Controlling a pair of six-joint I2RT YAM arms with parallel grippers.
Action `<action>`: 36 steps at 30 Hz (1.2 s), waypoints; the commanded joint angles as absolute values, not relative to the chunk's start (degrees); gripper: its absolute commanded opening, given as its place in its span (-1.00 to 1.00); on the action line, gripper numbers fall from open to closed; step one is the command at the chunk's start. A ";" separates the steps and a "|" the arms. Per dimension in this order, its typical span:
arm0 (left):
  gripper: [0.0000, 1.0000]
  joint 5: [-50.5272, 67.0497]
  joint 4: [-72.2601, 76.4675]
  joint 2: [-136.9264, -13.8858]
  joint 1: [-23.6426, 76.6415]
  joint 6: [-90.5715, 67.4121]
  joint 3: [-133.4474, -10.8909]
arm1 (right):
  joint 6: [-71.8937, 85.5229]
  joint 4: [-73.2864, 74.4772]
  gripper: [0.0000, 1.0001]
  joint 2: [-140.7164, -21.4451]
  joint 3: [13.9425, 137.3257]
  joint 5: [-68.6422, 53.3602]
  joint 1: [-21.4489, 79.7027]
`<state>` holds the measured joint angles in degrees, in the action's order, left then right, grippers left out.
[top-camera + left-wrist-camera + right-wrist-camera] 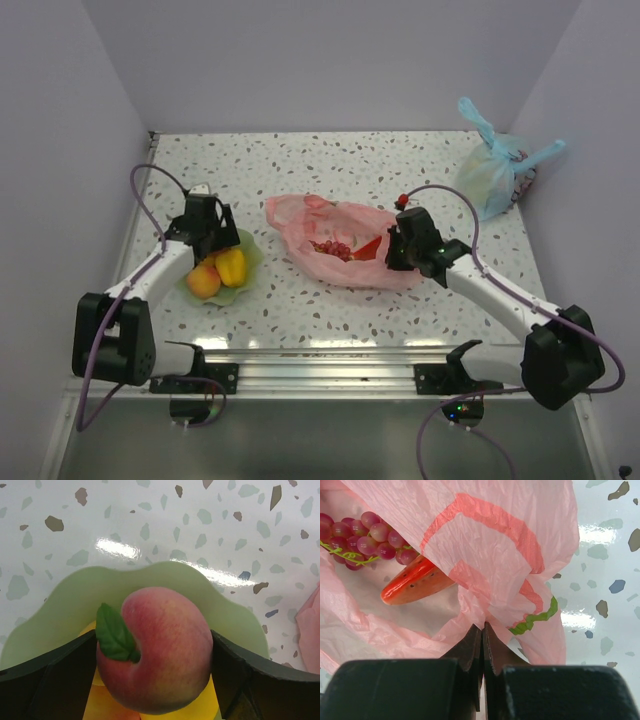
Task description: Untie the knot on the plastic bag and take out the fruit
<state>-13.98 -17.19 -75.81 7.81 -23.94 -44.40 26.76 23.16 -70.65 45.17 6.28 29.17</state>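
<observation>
Plastic bag: the pink plastic bag (340, 250) lies crumpled in the middle of the desk (330, 160), a little toward the right edge, with its mouth open.
Knot: no tied tuft shows on the pink bag, so the knot looks already undone.
Fruit in the bag: a grape cluster (365, 540) and a watermelon slice (415, 582) lie just beside each other on the bag's inner film.
Right end effector: the right end effector (482, 635) is pressed together on a fold of the bag's rim on the side toward the right edge.
Left end effector: the left end effector (152, 665) is opening around the peach (160, 650), over the green bowl (75, 595) near the left edge.
Step in hand: setting the peach into the bowl, I judge.
Doing it well: lower the peach onto bare bowl beside the yellow fruit (232, 266) and orange fruit (203, 281), not on top of them, since a round peach would likely roll off. Release only once it rests. The right side should hold the rim up so the mouth stays wide for the next reach.
Count of fruit: six, with two in the bag, three in the bowl and one between the left fingers.
Count of bags: two, the pink one and a tied blue bag (490, 175) at the far right corner.
Count of bowls: one.
</observation>
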 commanded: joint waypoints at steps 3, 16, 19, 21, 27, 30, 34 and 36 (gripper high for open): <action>1.00 -12.83 -15.64 -75.41 7.38 -22.94 -44.03 | 26.37 23.64 -1.00 -68.64 44.65 6.42 28.74; 1.00 -8.45 -23.91 -62.86 8.61 -23.11 -49.39 | 25.66 23.47 -1.00 -69.35 45.70 7.64 28.74; 1.00 -8.17 -23.38 -60.57 13.87 -23.99 -50.53 | 25.75 22.94 -1.00 -69.35 45.00 7.91 28.74; 1.00 -8.53 -22.85 -60.56 20.08 -25.22 -52.20 | 26.01 22.50 -1.00 -69.43 44.13 7.91 28.83; 1.00 -9.22 -16.62 -63.63 35.99 -27.95 -57.20 | 28.56 20.13 -1.00 -70.05 40.18 7.12 28.65; 1.00 -9.23 -12.93 -68.36 42.52 -26.64 -61.50 | 30.41 18.90 -1.00 -70.40 37.89 6.24 28.13; 1.00 -9.75 -12.74 -79.24 49.21 -22.68 -68.37 | 31.90 18.11 -1.00 -71.10 36.13 5.19 27.77; 0.99 -10.28 -14.06 -82.78 51.94 -21.10 -72.05 | 31.99 17.67 -1.00 -71.10 35.60 4.83 27.77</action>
